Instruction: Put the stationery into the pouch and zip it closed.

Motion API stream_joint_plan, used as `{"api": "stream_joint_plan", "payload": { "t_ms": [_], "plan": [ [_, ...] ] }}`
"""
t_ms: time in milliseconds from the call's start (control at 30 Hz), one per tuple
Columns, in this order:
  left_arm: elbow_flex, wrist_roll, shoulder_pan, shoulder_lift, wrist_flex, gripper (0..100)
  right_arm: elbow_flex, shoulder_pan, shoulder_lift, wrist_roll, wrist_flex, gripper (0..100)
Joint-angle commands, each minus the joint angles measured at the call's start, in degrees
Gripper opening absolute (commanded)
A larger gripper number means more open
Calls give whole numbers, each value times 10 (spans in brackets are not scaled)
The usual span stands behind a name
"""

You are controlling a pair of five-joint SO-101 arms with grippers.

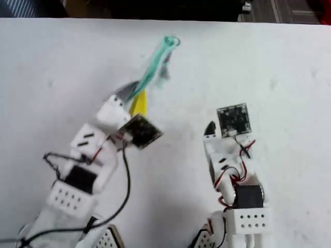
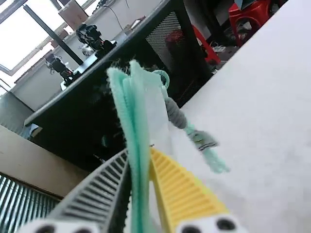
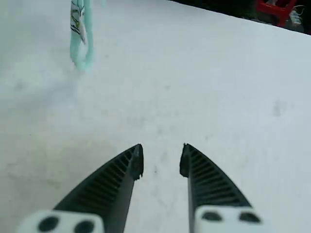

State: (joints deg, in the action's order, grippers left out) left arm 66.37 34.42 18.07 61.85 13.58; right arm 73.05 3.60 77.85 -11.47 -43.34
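While the left arm stands over the left half of the white table (image 1: 269,67), its left gripper (image 1: 135,98) is clenched on the teal pouch (image 1: 152,67). One grey finger (image 2: 104,182) and one yellow finger (image 2: 182,187) pinch the pouch's (image 2: 141,121) thin edge between them. From that grip the pouch runs away toward the far side and a little to the right, seen edge-on, with a small ring at its far end. A grey cord with a teal tassel (image 2: 209,150) hangs off the pouch's right side, just beside it. I cannot tell whether the tassel touches the table. Over on the right half, well apart from the pouch, the right gripper (image 3: 161,160) sits low over bare tabletop. Its two black fingers (image 3: 126,167) are parted with nothing between them, and the tips point toward the far side.
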Motion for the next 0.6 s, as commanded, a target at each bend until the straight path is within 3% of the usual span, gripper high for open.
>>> {"api": "stream_joint_plan", "payload": {
  "t_ms": [0, 133, 233, 367, 467, 567],
  "plan": [
    [-148, 56, 3, -186, -106, 20, 15, -32, 27, 7, 34, 115],
    [-213, 84, 24, -356, -108, 20, 18, -56, 16, 28, 49, 115],
    [-200, 48, 84, -439, -106, 21, 18, -69, 1, 47, 66, 115],
    [-156, -3, 188, -452, -118, 22, 18, -101, -28, 51, 98, 115],
    [-149, -41, 227, -458, -125, 37, 14, -117, -49, 51, 109, 115],
    [-143, -118, 234, -458, -112, 159, 2, -131, -66, 51, 107, 115]
  ]
}}
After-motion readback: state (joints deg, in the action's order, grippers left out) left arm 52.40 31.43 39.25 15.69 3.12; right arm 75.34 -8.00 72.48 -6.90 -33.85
